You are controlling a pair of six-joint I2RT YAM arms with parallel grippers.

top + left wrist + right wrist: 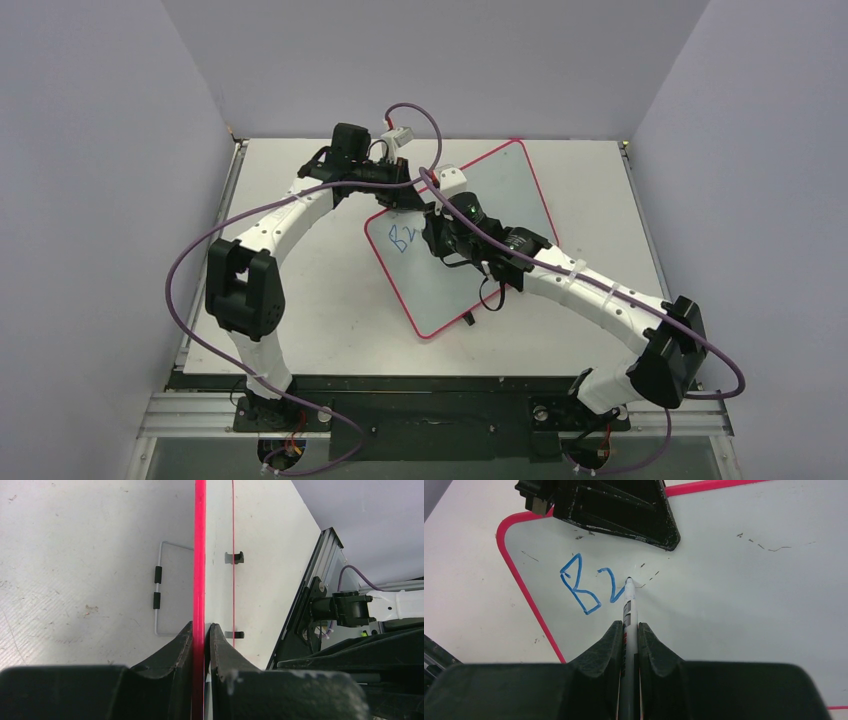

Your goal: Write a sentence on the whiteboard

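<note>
White tabletop [300, 300], scuffed & speckled, is boxed in by plain grey-lilac walls [100, 150] on 3 sides. The whiteboard [500, 190] lies skewed at mid-tabletop toward the far edge, w/ a red rim all round. L hand [201, 630] is clamped on that rim along the far-left edge. R hand [628, 627] is clamped on a marker [630, 605], tip touching the board face. The sentence [586, 585] is only two blue chars: a "B" + a 2-like stroke, near the board's left corner. Faint dark smudges fleck the face elsewhere.
</note>
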